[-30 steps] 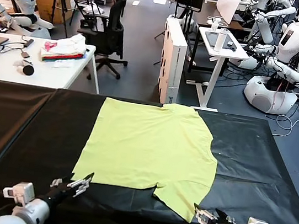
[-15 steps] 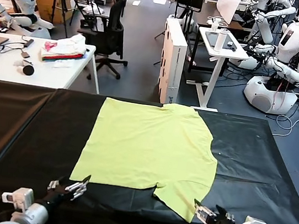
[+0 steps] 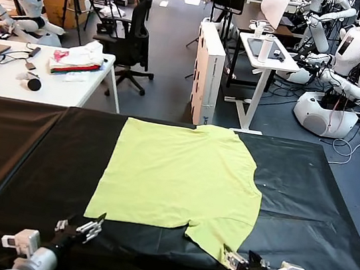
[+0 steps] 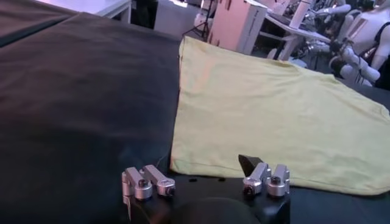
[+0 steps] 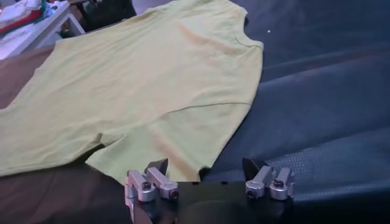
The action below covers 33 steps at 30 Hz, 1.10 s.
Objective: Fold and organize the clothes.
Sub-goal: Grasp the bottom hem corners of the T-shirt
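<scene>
The T-shirt is soft, matt lime-yellow cloth, faintly creased. The counter wears matt black wrinkled fabric. Both grippers' knuckles look like brushed silvery metal.

Black cloth, office chair

T-shirt graphic perhaps face-down, unseen
</scene>
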Available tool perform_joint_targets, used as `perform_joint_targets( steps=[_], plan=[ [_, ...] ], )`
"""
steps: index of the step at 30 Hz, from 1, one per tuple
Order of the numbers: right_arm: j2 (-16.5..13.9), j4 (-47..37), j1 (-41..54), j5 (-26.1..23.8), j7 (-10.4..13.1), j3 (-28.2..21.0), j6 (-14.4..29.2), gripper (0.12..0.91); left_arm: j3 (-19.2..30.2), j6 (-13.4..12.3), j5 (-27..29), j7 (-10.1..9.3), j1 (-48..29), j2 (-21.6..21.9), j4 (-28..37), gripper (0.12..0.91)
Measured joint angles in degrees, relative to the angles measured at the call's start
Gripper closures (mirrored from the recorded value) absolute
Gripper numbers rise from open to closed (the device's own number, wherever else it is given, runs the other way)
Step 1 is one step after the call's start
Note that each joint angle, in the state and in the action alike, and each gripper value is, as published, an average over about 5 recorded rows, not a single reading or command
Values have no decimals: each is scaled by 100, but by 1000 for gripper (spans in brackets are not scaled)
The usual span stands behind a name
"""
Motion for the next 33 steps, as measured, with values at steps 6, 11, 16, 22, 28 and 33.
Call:
perform_joint_targets(
  steps=[6, 11, 16, 22, 28, 33],
  plan=[
    [1, -48, -5, -44, 1, -6, 14, 363, 2, 9, -45, -13, 27, -34, 19, 403],
    [-19, -6, -38, -44, 1, 12, 11, 388, 36, 34, -26, -11, 56, -53, 20, 728],
    [-61, 80, -89, -34, 6, 36, -18, 410, 52, 45, -10, -8, 84, -60, 30, 835],
    [-80, 85, -100, -30, 12, 33, -26, 633, 56, 34, -8, 1, 122, -71, 31, 841],
    [-87, 88, -115, -28, -1, 47, -26, 823, 58, 17, -7, 12, 148, -79, 33, 842],
    [-106, 155, -157, -26, -20, 106, -27, 886, 63, 7, -2, 12, 159, -90, 36, 855]
  ],
)
